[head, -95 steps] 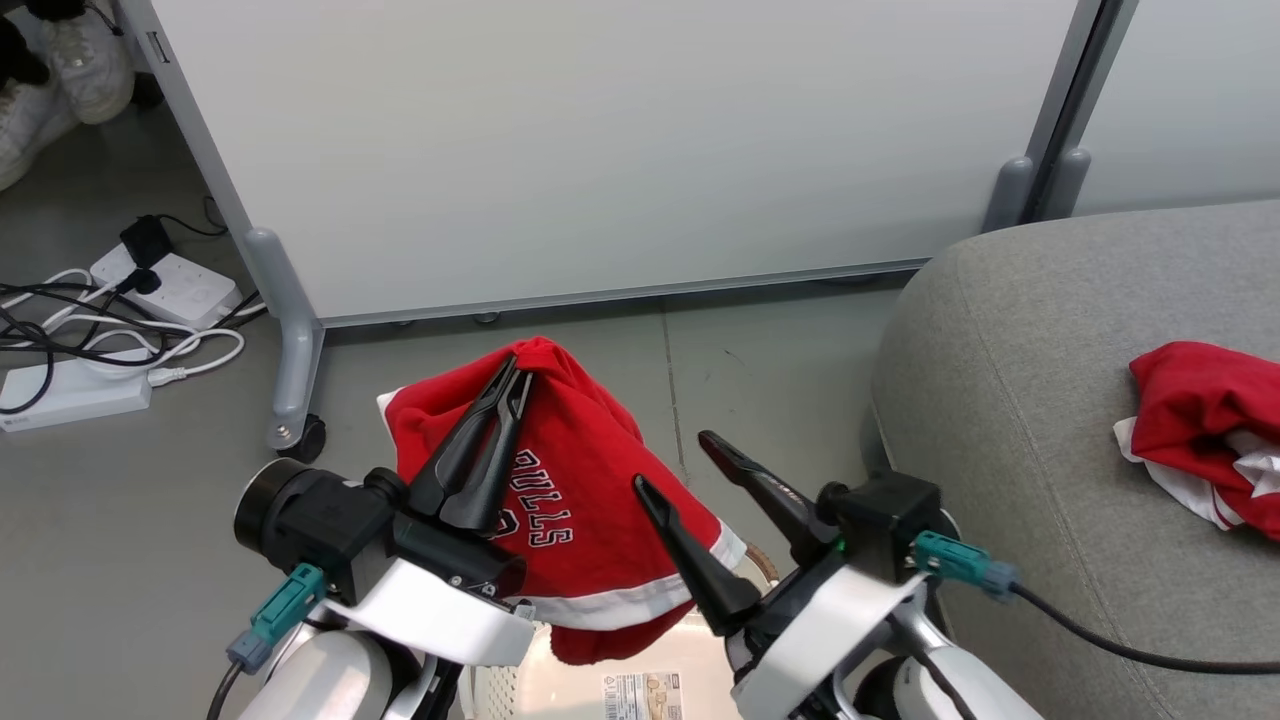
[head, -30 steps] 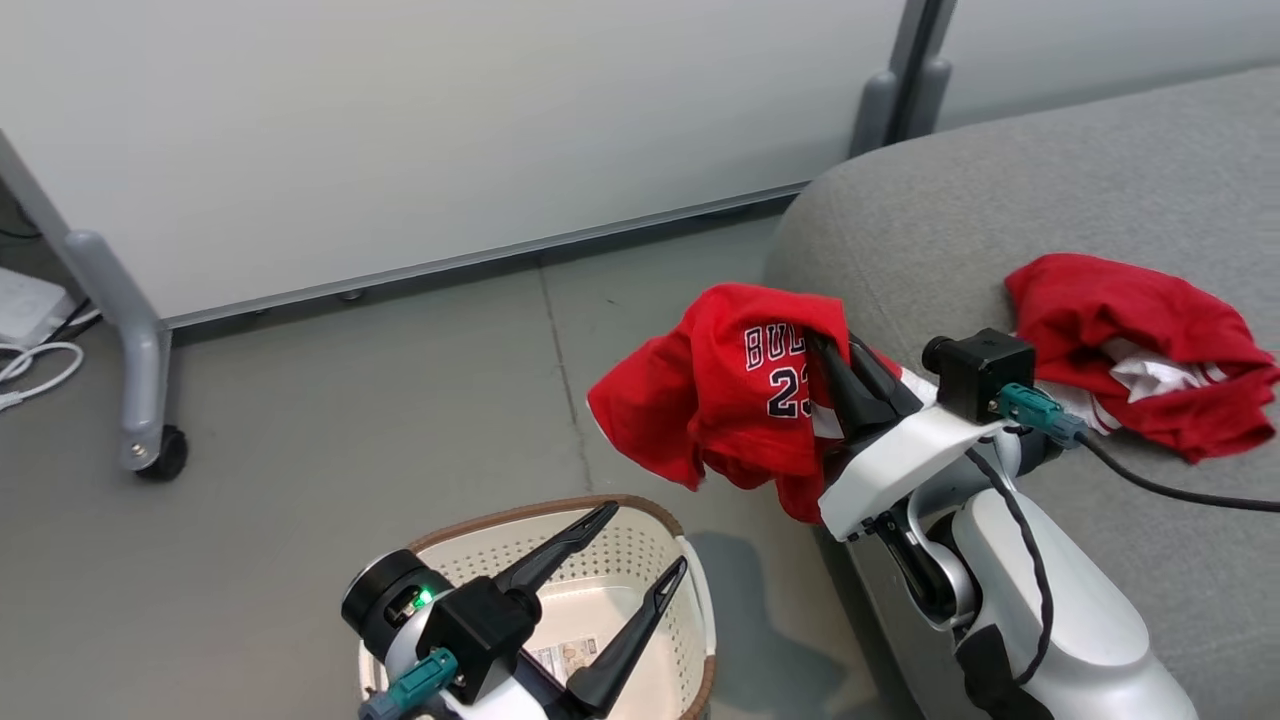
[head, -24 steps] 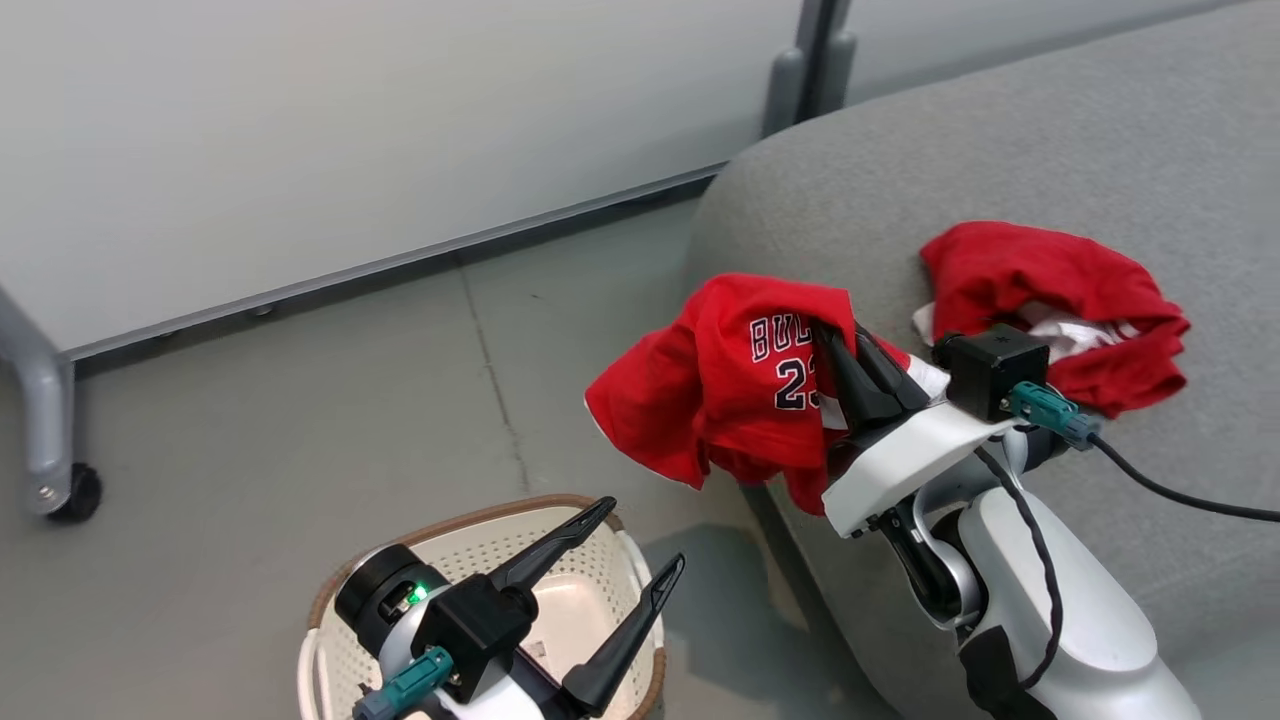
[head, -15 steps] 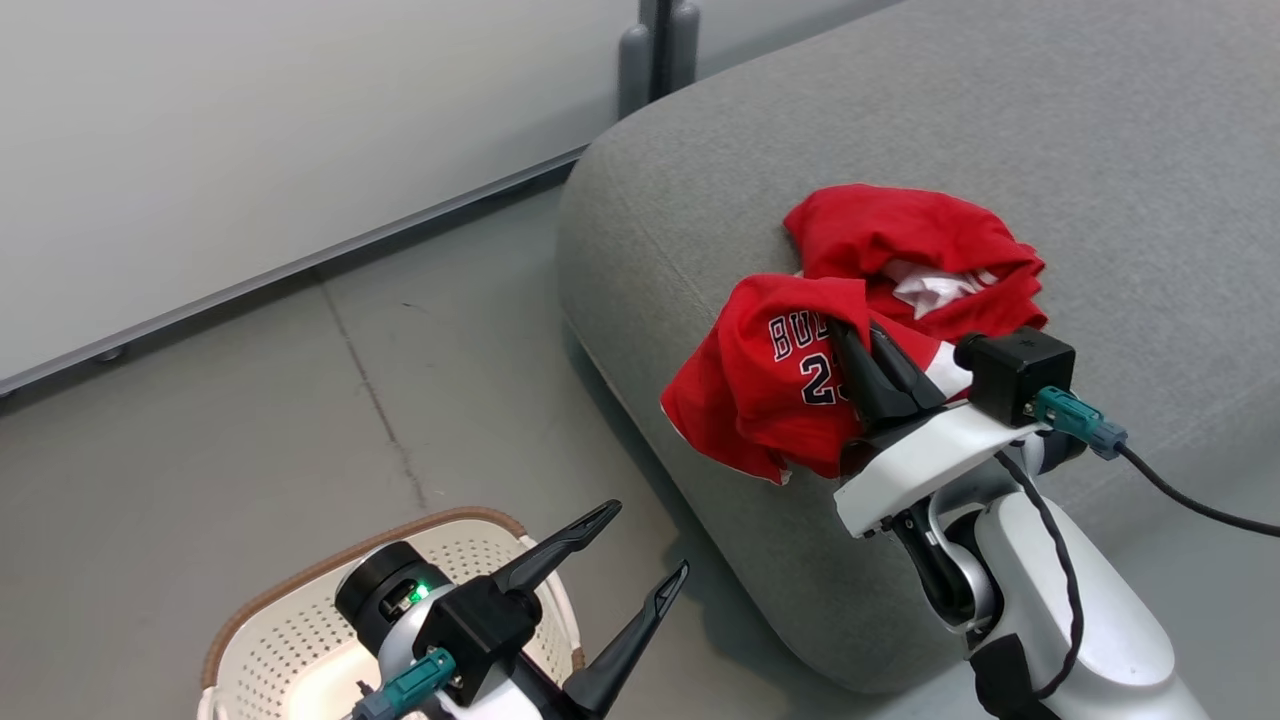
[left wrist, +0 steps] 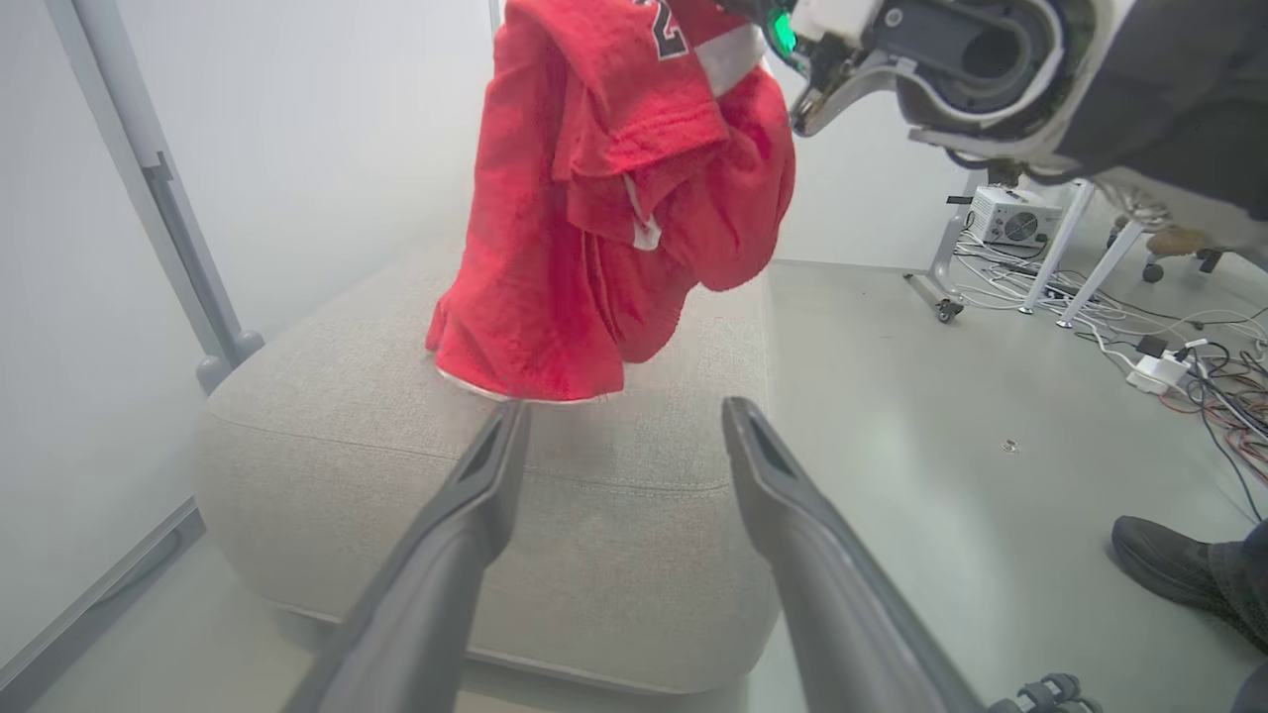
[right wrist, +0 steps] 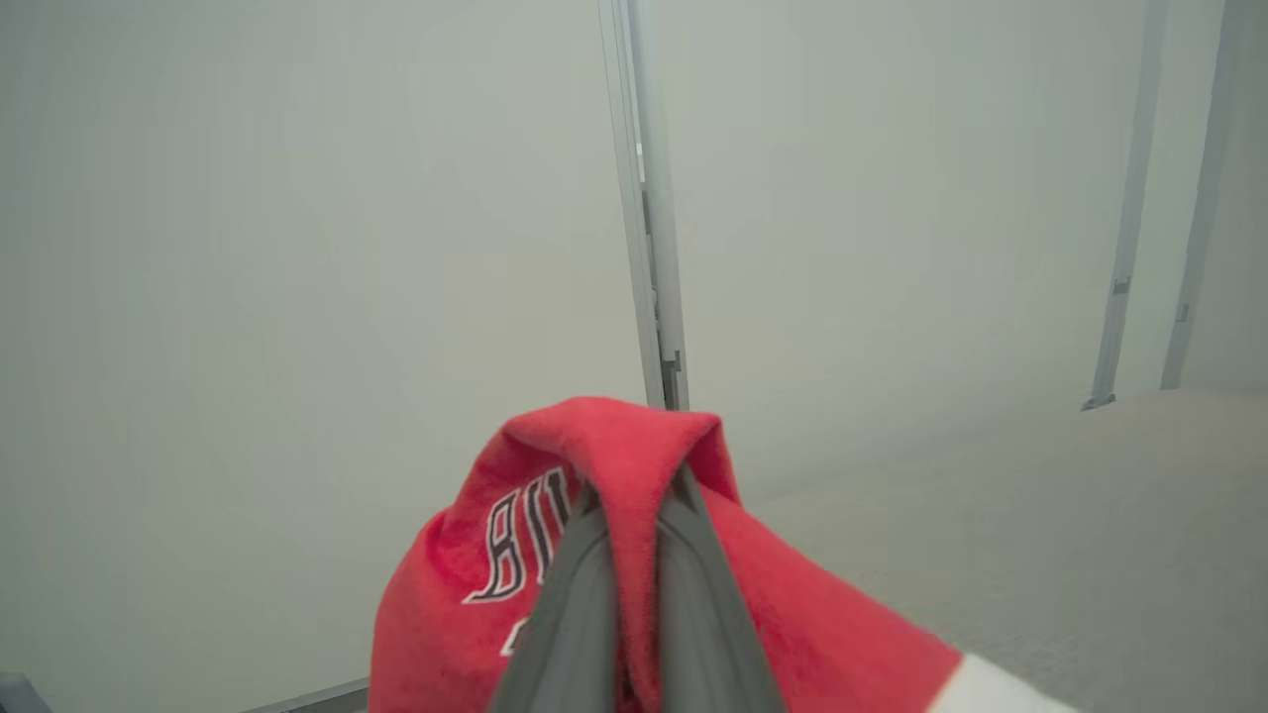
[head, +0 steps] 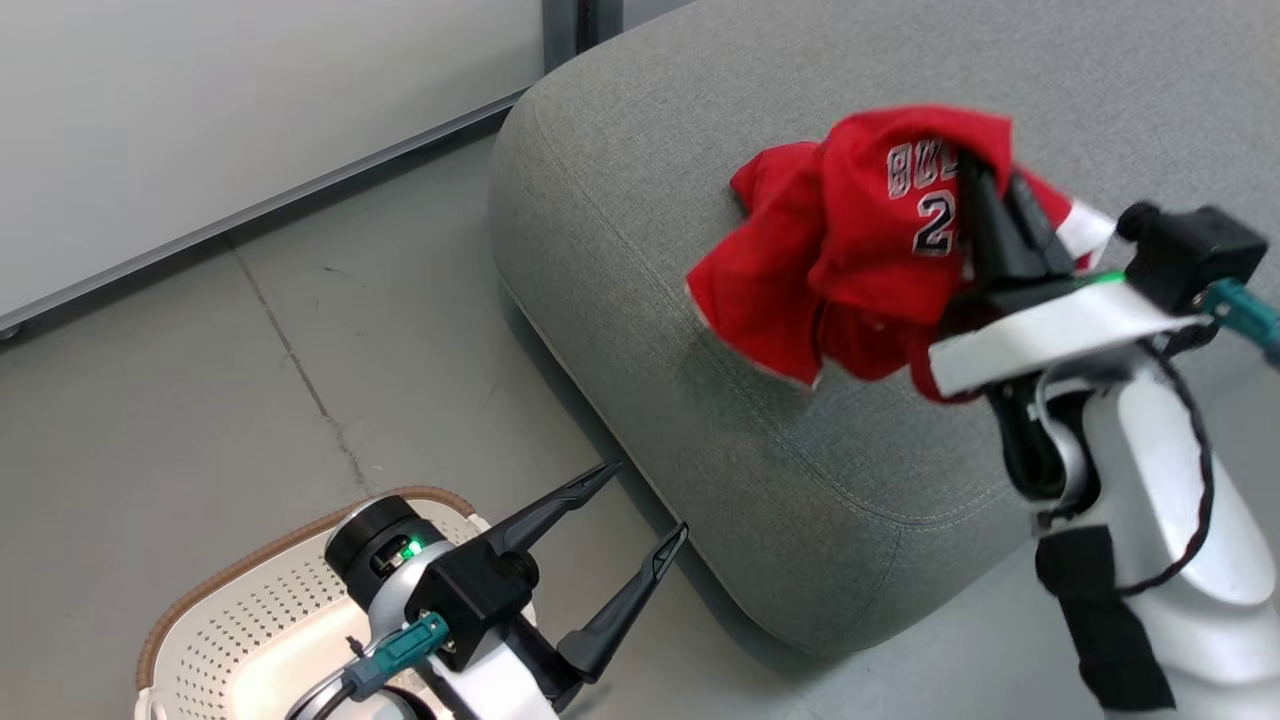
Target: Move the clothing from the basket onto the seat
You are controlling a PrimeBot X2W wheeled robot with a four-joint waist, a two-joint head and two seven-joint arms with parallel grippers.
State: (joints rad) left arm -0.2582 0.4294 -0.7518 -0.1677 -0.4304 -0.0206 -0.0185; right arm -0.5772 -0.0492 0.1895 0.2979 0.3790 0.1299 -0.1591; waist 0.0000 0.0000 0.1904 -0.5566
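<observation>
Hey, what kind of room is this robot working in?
Probably a lab or office test area rather than a home: white partition panels stand behind the grey seat, and the bare floor has loose cables and a power strip.

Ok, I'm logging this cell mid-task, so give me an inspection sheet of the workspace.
Surface: grey seat, jersey over it.
Job's things: jersey hangs from right claw; basket on floor by left claw.
Clutter: nothing seen.
Claws: right claw shut on jersey; left claw open, holding nothing.
Cables: power strip and cords on floor; teal-plugged cable at right wrist.
Surroundings: white partitions, grey floor, a person's shoe.
</observation>
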